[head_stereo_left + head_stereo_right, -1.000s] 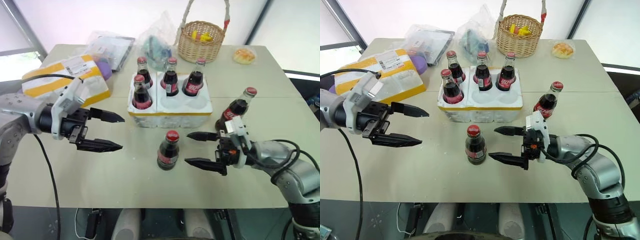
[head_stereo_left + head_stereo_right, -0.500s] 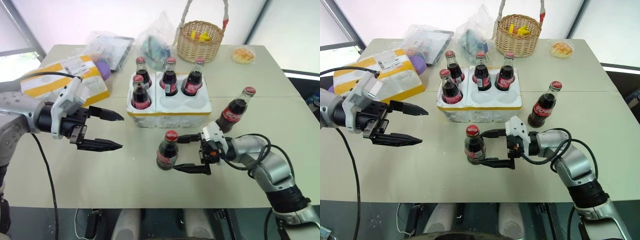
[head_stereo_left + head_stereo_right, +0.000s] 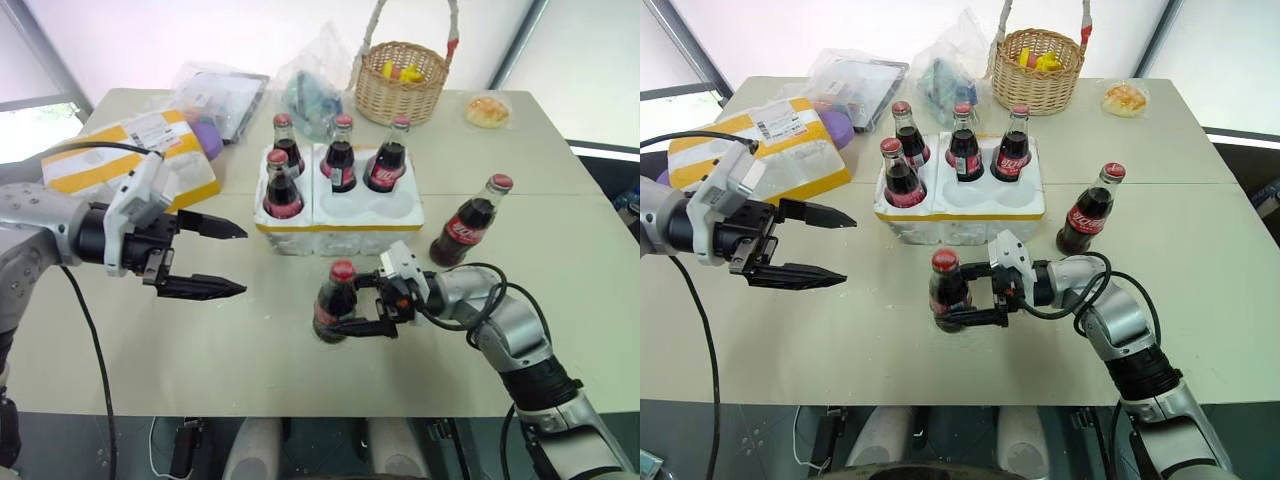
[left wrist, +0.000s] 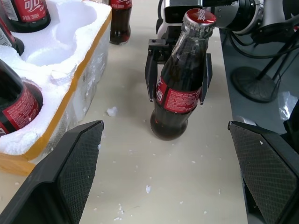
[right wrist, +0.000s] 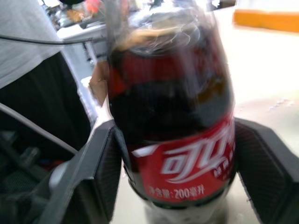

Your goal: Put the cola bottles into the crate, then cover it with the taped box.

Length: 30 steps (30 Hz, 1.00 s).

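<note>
Right tool (image 3: 352,305) now around cola bottle (image 3: 334,303) (clamped).

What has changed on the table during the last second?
The right gripper moved toward the robot's left and shut on the front cola bottle. The left gripper stayed open in place. The crate, its four bottles, the spare bottle and the taped box did not move.

six cola bottles (image 3: 334,300), one crate (image 3: 340,216), one taped box (image 3: 135,155), one wicker basket (image 3: 402,88)

Glossy glass cola bottles (image 3: 335,301) sit by a rough, crumbly foam crate (image 3: 340,212) (matt tabletop (image 3: 250,350) beneath).
</note>
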Each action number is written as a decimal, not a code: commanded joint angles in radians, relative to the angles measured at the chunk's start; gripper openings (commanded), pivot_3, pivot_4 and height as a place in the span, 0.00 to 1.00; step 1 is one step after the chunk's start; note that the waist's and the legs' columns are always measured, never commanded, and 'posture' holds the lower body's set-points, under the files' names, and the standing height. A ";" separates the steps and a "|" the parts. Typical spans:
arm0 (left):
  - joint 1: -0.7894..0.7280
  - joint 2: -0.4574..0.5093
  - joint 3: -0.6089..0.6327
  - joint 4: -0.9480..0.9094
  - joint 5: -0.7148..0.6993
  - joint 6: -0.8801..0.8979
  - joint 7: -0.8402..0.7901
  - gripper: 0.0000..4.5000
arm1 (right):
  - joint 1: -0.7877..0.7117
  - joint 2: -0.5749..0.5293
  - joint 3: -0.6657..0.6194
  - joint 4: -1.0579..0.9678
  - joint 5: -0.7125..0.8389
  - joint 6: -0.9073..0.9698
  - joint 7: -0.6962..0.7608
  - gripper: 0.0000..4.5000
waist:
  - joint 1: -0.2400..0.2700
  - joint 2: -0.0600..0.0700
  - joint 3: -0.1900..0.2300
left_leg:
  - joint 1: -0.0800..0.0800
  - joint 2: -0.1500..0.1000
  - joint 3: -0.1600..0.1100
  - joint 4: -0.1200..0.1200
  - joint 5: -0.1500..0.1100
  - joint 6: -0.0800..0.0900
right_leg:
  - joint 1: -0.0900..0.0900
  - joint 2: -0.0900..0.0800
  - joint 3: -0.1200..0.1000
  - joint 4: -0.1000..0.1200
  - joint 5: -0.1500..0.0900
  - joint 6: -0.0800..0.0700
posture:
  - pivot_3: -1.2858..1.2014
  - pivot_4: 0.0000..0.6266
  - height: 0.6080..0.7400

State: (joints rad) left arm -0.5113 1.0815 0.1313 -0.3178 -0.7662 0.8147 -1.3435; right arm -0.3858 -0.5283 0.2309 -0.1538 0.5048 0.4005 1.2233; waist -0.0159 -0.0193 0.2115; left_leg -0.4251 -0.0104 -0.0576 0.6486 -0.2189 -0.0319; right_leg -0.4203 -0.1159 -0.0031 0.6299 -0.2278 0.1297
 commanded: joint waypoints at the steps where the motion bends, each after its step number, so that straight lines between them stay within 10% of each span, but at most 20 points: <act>1: -0.006 0.009 0.014 -0.016 0.002 -0.020 0.008 1.00 | -0.008 0.002 -0.021 -0.050 0.045 0.032 0.007 0.62 | 0.000 0.000 0.000 | 0.000 0.000 0.000 0.000 0.000 0.000 | 0.000 0.000 0.000 0.000 0.000 0.000 | 0.52 0.24 0.98; 13: -0.002 -0.042 0.006 -0.012 0.012 -0.051 0.051 1.00 | -0.292 -0.033 -0.300 -0.008 0.301 0.281 -0.123 0.62 | -0.002 0.001 0.001 | 0.000 0.001 0.000 -0.001 0.000 0.000 | -0.002 0.001 0.000 0.000 0.001 -0.001 | 0.52 0.24 0.98; 30: 0.055 -0.051 0.061 -0.064 -0.011 -0.053 0.127 1.00 | -0.557 0.095 -0.188 0.436 -0.039 0.040 -0.227 0.62 | -0.005 0.002 0.002 | -0.002 0.002 0.000 -0.003 0.000 0.000 | -0.005 0.003 0.000 0.001 0.001 -0.003 | 0.52 0.24 0.98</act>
State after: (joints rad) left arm -0.4568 1.0192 0.1469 -0.3583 -0.7630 0.7691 -1.2237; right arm -0.9128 -0.4403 0.0634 0.3141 0.4703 0.4994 0.9809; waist -0.0204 -0.0169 0.2130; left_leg -0.4269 -0.0084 -0.0571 0.6455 -0.2189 -0.0319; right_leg -0.4253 -0.1133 -0.0030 0.6309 -0.2264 0.1270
